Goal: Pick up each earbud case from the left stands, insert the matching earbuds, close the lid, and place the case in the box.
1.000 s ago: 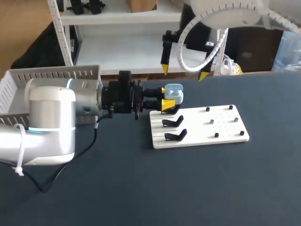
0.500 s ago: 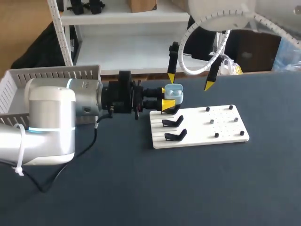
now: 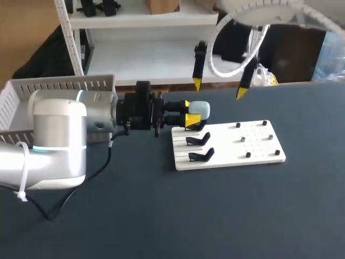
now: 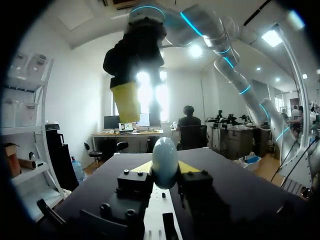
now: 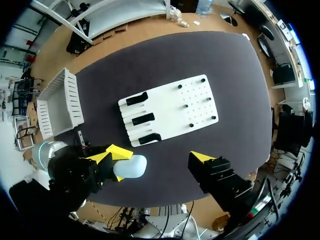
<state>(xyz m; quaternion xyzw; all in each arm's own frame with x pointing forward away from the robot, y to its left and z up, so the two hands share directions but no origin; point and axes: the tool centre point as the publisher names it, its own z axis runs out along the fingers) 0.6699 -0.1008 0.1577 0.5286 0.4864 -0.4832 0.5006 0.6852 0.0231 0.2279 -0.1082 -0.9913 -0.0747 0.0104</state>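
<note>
The left tool point(image 3: 189, 113) is clamped on the pale blue earbud case point(image 3: 200, 109), holding it level in the air near the stand end of the white board point(image 3: 232, 156), with the lid apparently down. The right tool point(image 3: 219, 89) hangs above it, fingers spread wide and empty. As I see it, the grip catches only the case's rounded flanks. A quick swing toward the box point(image 3: 21, 89) could let it slip onto the tabletop or clip the right tool.

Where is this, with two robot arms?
Probably a robot lab workbench. Over a dark table, the left gripper holds a pale blue earbud case, the right gripper hangs open high above, and a white board with black stands and a slatted white box sit there.
</note>
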